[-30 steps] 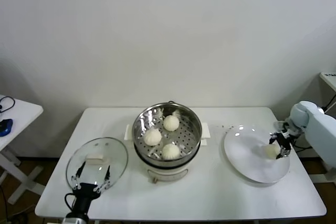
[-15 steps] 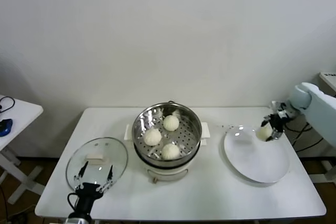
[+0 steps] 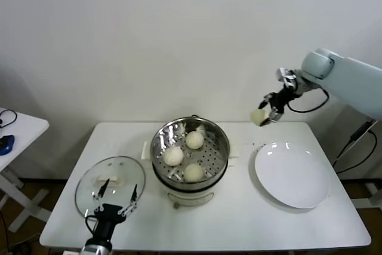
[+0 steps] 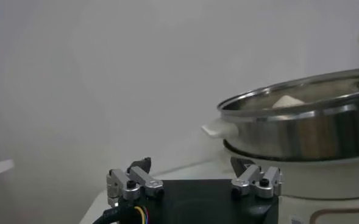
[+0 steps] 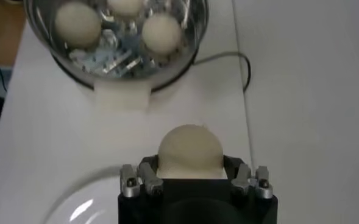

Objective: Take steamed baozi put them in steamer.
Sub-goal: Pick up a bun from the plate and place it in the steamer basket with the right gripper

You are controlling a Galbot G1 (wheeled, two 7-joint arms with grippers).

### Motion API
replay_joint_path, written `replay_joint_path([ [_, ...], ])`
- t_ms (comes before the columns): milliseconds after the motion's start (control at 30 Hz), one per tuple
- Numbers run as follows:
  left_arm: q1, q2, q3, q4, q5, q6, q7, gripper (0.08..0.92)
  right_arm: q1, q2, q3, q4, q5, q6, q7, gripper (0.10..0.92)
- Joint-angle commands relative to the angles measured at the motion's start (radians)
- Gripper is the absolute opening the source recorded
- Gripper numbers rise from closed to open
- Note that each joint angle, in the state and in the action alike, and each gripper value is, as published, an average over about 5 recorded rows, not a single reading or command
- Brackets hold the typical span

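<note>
High above the table, between steamer and plate, my right gripper (image 3: 265,114) is shut on a cream-white steamed baozi (image 3: 258,116); in the right wrist view that baozi (image 5: 190,151) sits gripped between the fingers. The steel steamer (image 3: 190,152) stands at the table's middle with three baozi on its perforated tray: one at the left (image 3: 173,156), one at the back (image 3: 194,140), one at the front (image 3: 194,172). The steamer (image 5: 115,33) also shows at the upper left in the right wrist view. My left gripper (image 3: 115,205) hangs open at the front left, over the near edge of the glass lid.
A round glass lid (image 3: 110,184) lies flat at the front left. An empty white plate (image 3: 292,175) lies right of the steamer. The steamer's white side handle (image 4: 220,128) shows in the left wrist view. A small side table (image 3: 15,132) stands far left.
My right gripper lifted the baozi off the plate and carried it up and leftward toward the steamer. The left gripper shifted slightly to the right near the lid.
</note>
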Motion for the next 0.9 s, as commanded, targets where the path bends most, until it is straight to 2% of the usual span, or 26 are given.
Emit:
replay_joint_path([
  [33, 0.009, 0.013, 0.032, -0.017, 0.003, 0.002, 0.0, 0.823, 0.173, 0.17, -0.217, 0.165, 0.311, -0.098, 0.063, 0.696],
  [500, 0.015, 0.047, 0.005, -0.024, -0.008, 0.0, 0.0, 0.823, 0.04, 0.305, -0.195, 0.143, 0.277, -0.113, 0.114, 0.688],
  [900, 0.006, 0.045, 0.005, -0.004, -0.004, -0.001, 0.0, 0.823, -0.05, 0.336, -0.188, 0.084, 0.217, -0.108, 0.119, 0.687],
])
